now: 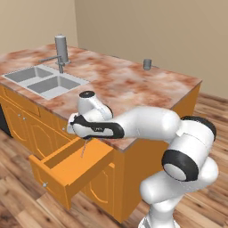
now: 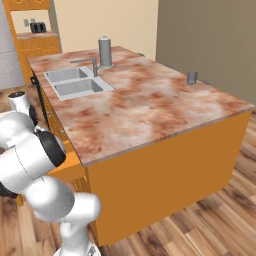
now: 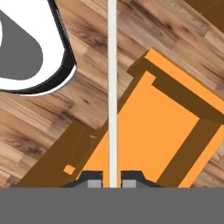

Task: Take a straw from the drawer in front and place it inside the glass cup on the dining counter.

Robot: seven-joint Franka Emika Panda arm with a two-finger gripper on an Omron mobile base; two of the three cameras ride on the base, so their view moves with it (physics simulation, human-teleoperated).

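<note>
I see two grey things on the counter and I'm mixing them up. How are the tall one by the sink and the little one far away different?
The tall opaque grey cylinder stands beside the steel sink and widens at its base; the small translucent grey glass cup stands alone near the far edge, much shorter. Both stand upright on the marbled counter.
</note>
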